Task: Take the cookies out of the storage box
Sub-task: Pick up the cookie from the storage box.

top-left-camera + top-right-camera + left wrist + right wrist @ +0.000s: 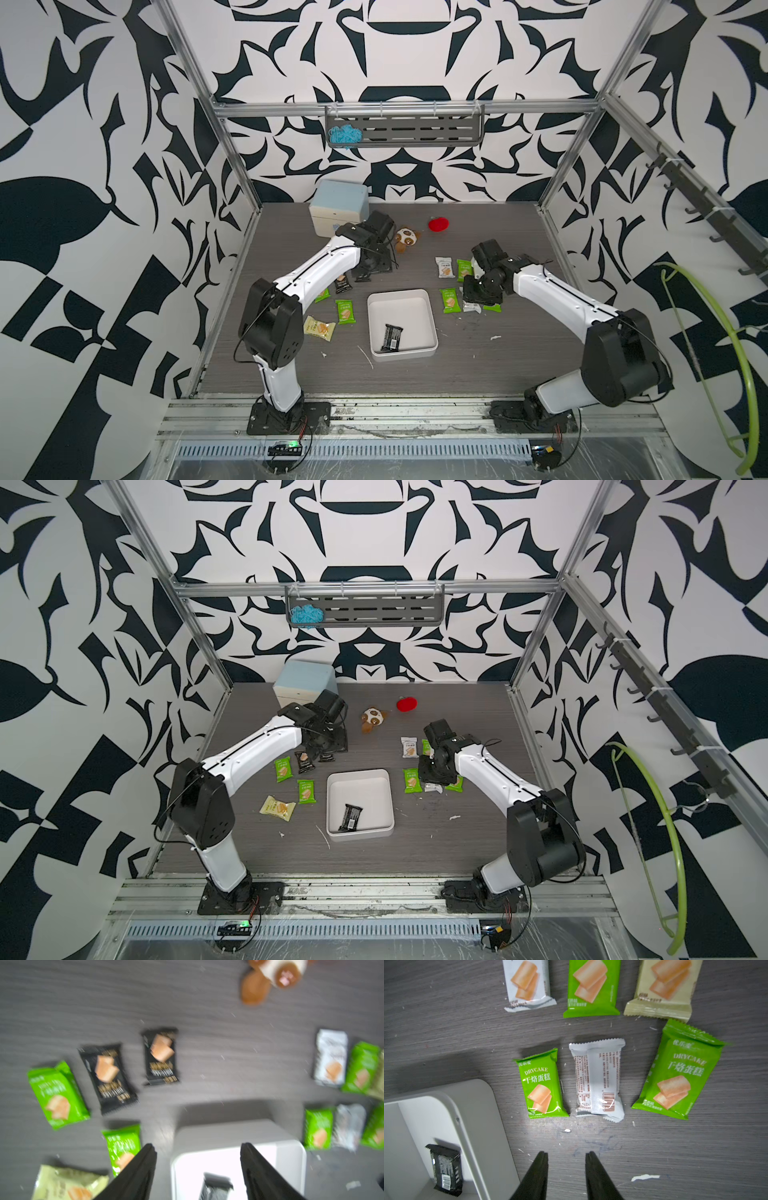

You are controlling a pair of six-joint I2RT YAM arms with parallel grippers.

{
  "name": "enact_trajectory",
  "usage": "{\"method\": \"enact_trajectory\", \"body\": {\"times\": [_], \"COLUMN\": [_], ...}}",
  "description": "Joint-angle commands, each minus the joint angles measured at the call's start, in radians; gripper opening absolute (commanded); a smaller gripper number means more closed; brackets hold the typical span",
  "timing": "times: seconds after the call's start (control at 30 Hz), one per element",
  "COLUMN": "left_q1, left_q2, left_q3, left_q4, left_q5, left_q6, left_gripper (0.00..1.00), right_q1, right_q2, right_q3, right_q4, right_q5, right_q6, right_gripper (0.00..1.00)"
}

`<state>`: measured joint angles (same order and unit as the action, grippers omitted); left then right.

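One black packet (391,337) lies in the storage box (399,294). Your left fingers (148,1154) and right fingers (541,1160) stand parted and empty. Next, reach in and pinch it.

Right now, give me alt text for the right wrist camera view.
Six small flat cookie packets in green, white and cream wrappers lie on the dark grey wood-grain tabletop ahead of the right gripper, whose black jaws stand open and empty. Beside them, a corner of the shallow white plastic storage box shows one black-wrapped packet lying inside.
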<state>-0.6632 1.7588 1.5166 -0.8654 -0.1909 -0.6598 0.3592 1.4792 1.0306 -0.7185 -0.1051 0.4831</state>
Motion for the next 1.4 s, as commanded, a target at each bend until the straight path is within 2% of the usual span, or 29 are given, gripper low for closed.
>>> {"method": "enact_trajectory", "body": {"times": [0.0,0.2,0.4,0.57,0.8,1.37], "left_q1": [-0.1,-0.284,-0.375,-0.381,-0.378,-0.342], "left_q2": [-0.043,-0.051,0.012,0.032,0.087,0.15], "left_q3": [-0.085,-0.166,-0.161,-0.194,-0.183,-0.246], "left_q4": [0.002,0.037,0.021,0.019,-0.064,0.0], "left_q5": [-0.055,-0.096,-0.075,-0.029,-0.02,0.033], "left_q6": [-0.108,-0.239,-0.279,-0.252,-0.171,-0.137], "left_gripper": [0.72,0.73,0.76,0.79,0.8,0.79], "right_q1": [-0.005,-0.005,-0.005,-0.005,-0.005,-0.005], "right_q2": [-0.049,-0.11,-0.146,-0.161,-0.168,-0.109], "right_q3": [-0.013,-0.029,-0.056,-0.067,-0.072,-0.035], "right_q4": [-0.002,-0.022,-0.03,-0.027,-0.027,-0.041], "right_q5": [-0.033,-0.048,-0.06,-0.061,-0.044,-0.025], "right_q6": [-0.024,-0.045,-0.057,-0.056,-0.058,-0.086], "right_gripper": [0.36,0.37,0.37,0.38,0.38,0.38]}}
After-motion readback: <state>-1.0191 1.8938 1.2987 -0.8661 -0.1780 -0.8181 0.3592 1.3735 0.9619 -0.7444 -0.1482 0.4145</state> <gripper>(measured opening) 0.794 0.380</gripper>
